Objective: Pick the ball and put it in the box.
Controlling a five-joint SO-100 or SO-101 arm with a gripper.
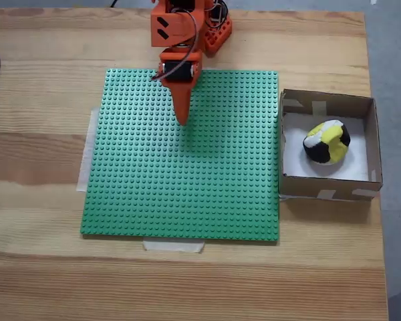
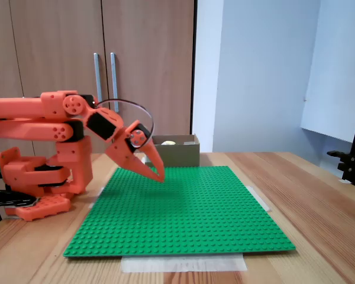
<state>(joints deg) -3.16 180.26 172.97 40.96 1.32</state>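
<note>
The yellow, black and white ball (image 1: 327, 142) lies inside the brown cardboard box (image 1: 370, 137) at the right of the table in a fixed view from above. From the side fixed view, the box (image 2: 176, 154) stands behind the green plate and just the top of the ball (image 2: 168, 142) peeks over its wall. My orange gripper (image 1: 182, 119) hangs over the upper middle of the green studded baseplate (image 1: 187, 174), well left of the box. Its fingers (image 2: 158, 176) are together and hold nothing, pointing down just above the plate.
The green baseplate (image 2: 183, 207) is taped to a wooden table. The arm's orange base (image 2: 35, 177) sits at the plate's far edge. Wooden cupboard doors (image 2: 106, 71) stand behind the table, and a black clamp (image 2: 349, 163) is at the right.
</note>
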